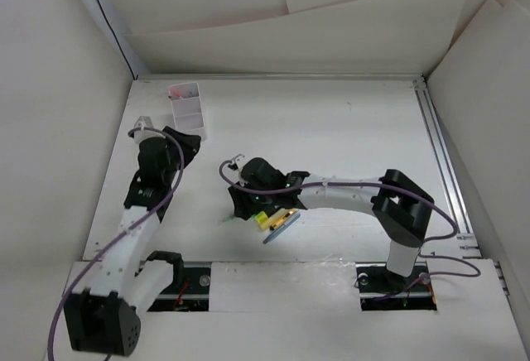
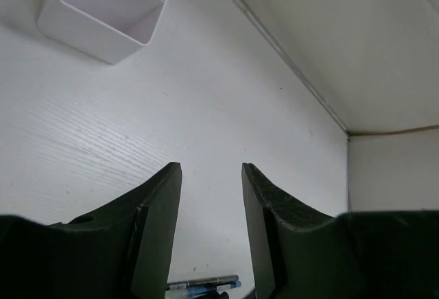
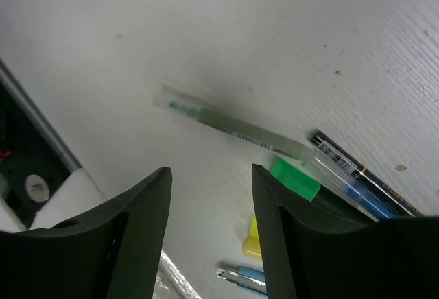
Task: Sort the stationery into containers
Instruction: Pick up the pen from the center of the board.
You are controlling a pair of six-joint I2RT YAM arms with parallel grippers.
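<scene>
"Right gripper [image 3: 210, 175]: how do its jaws stand?" asks the first observer.

"Spread, with nothing between them," says the second. "It hangs low over the table [image 3: 288, 31]. The teal pen [image 3: 233, 131] lies just past its fingertips, toward twelve o'clock in the wrist view, slanting from ten down to four."

"And the other stationery?"

"Crowded at that pen's four o'clock end are a green-capped highlighter [image 3: 295, 179], a black pen [image 3: 357, 169] and a blue pen [image 3: 360, 199], touching or overlapping. From above, the pile [image 1: 277, 224] sits near the table's middle, a little toward six."

"The container?"

"The container [image 1: 189, 106] is at eleven o'clock on the table, well apart from the pile, with a red item [image 1: 176, 92] in its far compartment. The left gripper [image 2: 210, 169] hovers near it, its jaws partly spread and empty."

"So the step is a pick?"

"Most likely the teal pen, she judges. The wrist should turn until the fingers straddle the barrel crosswise. It should take the opaque middle or the ten o'clock half, away from the pile, so the neighbours are not dragged along. The pen is thin, so the fingertips must come almost down to the table before closing. A lift straight up would follow, then a carry toward eleven with the pen lined up along a compartment."
</scene>
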